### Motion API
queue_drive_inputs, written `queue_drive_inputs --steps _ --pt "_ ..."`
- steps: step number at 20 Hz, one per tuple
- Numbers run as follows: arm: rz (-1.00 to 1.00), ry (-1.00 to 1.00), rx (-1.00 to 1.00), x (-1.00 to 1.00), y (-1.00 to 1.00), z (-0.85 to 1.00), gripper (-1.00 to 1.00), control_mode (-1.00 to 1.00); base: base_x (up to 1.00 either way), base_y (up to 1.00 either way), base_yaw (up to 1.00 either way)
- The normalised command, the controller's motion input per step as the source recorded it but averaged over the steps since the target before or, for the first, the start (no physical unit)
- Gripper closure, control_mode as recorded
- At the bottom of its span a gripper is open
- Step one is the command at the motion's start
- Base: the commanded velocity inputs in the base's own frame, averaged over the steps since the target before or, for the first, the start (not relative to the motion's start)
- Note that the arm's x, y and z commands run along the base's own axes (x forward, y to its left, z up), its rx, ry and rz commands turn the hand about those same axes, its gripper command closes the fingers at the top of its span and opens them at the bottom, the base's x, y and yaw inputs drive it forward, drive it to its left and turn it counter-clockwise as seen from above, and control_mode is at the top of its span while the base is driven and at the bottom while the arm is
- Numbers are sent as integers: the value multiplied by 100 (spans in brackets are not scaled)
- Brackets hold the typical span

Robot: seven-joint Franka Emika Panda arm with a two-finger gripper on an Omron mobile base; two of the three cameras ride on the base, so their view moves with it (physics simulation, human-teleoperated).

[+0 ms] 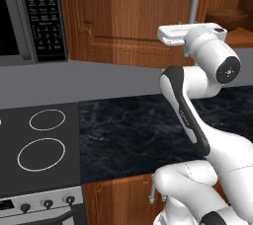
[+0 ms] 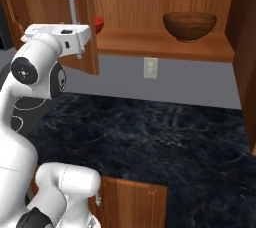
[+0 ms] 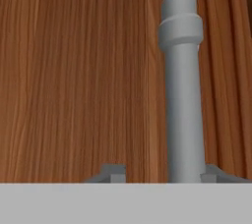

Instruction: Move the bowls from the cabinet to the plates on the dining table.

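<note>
Writing: I read no brand or label; the microwave (image 1: 29,17) keypad carries small white marks too blurred to make out.
Claw (image 3: 160,174): in the hand view its two grey tips stand part open, a gap between them; the silver bar handle (image 3: 182,95) rises just inside the right tip. I cannot tell whether either tip presses on it.
Claw, from the base: in the right base view the white hand sits at the lower end of the handle (image 2: 73,2), against the edge of the open cabinet door (image 2: 82,22).
Cabinet (image 2: 165,2): warm brown wood, door swung open, wooden shelf (image 2: 165,44) exposed.
Brown bowl (image 2: 189,25): upright on the shelf toward its right end, well apart from the claw.
Red bowl (image 2: 99,24): I see only a sliver of it at the shelf's left end, past the door edge, near the hand.
Bench (image 2: 150,137): black marbled top below the cabinet, bearing nothing I can see.
Stove (image 1: 39,145): dark glass hob with white ring marks, left of the bench top; knobs along its front.
Wall outlet (image 2: 150,67): white, on the grey wall under the shelf.
</note>
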Motion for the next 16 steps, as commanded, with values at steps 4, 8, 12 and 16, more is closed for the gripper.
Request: queue_drive_inputs --steps 4,8,12,16 --pt "0 2 0 -29 58 0 100 -100 0 0 0" --pt "0 5 0 -28 56 -3 100 -100 0 0 0" --pt "-1 8 0 -27 56 -8 100 -100 0 0 0" --pt "-1 8 0 -27 56 -6 100 -100 0 0 0"
